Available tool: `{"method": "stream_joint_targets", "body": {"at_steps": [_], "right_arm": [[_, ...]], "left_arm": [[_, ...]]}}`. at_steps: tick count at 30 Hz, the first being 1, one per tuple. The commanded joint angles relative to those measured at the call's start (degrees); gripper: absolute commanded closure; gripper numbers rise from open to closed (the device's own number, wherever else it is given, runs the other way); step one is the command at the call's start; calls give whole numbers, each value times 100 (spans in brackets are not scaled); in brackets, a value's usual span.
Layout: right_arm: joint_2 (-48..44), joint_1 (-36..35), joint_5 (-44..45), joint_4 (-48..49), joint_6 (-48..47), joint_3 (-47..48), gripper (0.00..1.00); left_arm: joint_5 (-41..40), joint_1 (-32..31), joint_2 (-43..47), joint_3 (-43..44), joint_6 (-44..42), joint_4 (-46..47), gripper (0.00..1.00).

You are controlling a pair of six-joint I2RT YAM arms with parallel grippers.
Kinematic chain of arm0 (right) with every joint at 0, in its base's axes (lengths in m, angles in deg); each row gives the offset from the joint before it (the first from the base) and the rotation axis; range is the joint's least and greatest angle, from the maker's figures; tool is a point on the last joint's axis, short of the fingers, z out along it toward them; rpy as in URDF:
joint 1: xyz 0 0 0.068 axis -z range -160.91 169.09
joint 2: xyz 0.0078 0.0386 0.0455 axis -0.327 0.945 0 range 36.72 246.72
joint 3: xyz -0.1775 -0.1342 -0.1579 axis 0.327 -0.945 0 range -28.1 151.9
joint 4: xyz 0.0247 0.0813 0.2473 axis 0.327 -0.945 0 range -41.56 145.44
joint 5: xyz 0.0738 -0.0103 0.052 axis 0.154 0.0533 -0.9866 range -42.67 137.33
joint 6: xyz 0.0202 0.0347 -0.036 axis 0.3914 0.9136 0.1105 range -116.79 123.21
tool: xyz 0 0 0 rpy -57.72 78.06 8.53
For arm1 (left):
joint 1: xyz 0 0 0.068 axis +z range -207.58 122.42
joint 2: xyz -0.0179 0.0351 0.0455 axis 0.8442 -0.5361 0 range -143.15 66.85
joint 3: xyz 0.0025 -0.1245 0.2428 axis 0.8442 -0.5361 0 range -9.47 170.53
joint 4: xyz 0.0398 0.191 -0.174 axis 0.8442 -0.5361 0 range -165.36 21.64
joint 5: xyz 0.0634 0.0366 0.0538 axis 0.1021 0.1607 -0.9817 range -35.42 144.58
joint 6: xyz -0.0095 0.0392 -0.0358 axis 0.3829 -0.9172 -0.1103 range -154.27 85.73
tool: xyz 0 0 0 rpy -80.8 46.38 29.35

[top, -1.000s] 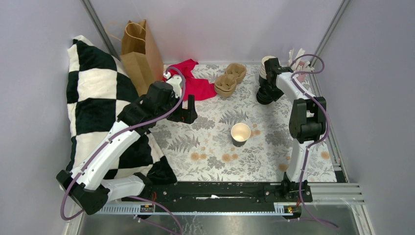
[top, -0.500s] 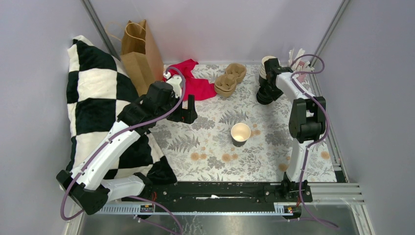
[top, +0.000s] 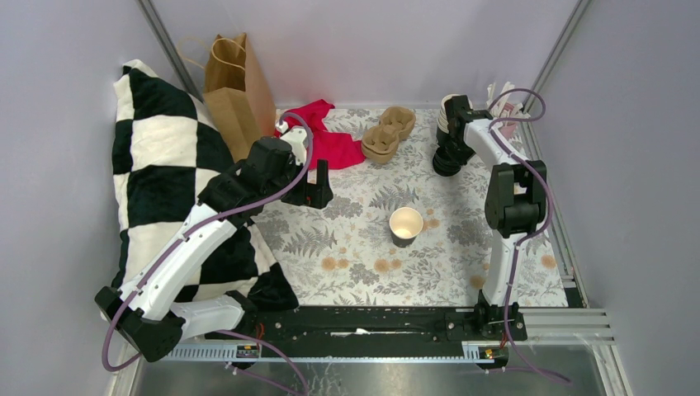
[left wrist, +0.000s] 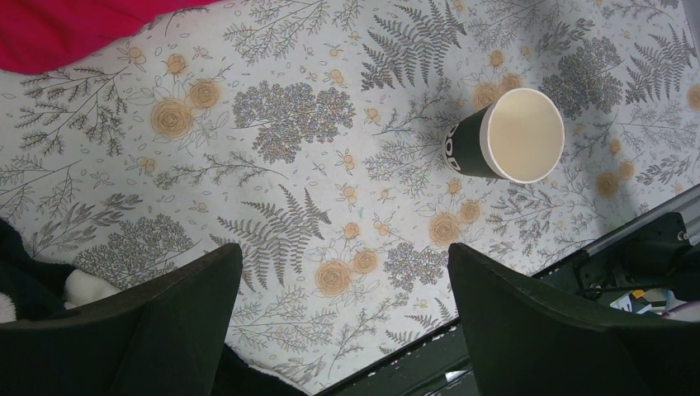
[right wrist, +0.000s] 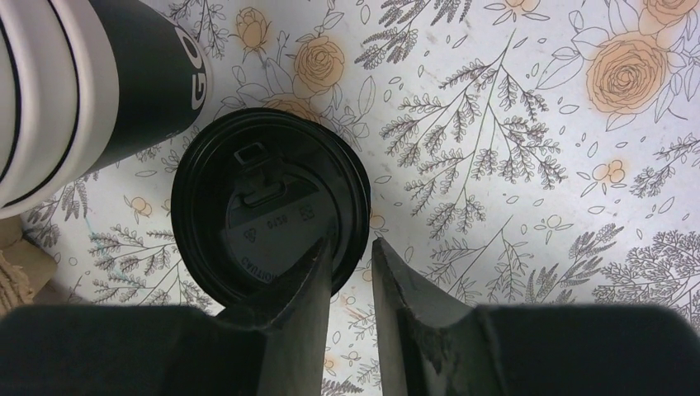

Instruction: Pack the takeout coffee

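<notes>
The right claw (right wrist: 350, 246) is at the far right of the tabletop (top: 355, 247). Its jaws are narrowed astride the rim of the black lid (right wrist: 264, 190), which lies flat just beside the stack of cups (right wrist: 74, 82). Whether they pinch it I cannot tell. The paper cup (left wrist: 513, 136) stands upright and lidless mid-tabletop. The left claw (left wrist: 343, 252) hangs spread wide, holding nothing.

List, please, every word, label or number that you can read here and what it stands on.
"GO", white, cut off, on the stacked cups.
Too foreshortened to read: white letters on the paper cup.
Too blurred to read: tiny embossed marks on the black lid.
</notes>
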Motion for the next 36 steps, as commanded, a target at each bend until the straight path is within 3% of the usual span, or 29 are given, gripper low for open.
{"method": "stream_joint_targets", "body": {"at_steps": [1, 8, 22, 31, 36], "right_arm": [[102, -27, 344, -135, -16, 247, 69], [99, -29, 348, -123, -30, 246, 76], [199, -29, 287, -144, -170, 416, 69], [283, -28, 279, -161, -266, 509, 80], [322, -24, 270, -213, -319, 602, 75]], "left_arm": [[-67, -20, 133, 58, -94, 93, 1], [-67, -24, 151, 39, -79, 90, 1], [-65, -24, 193, 8, -87, 90, 1], [-66, -17, 169, 13, -87, 93, 1], [-67, -24, 161, 14, -96, 91, 1]]}}
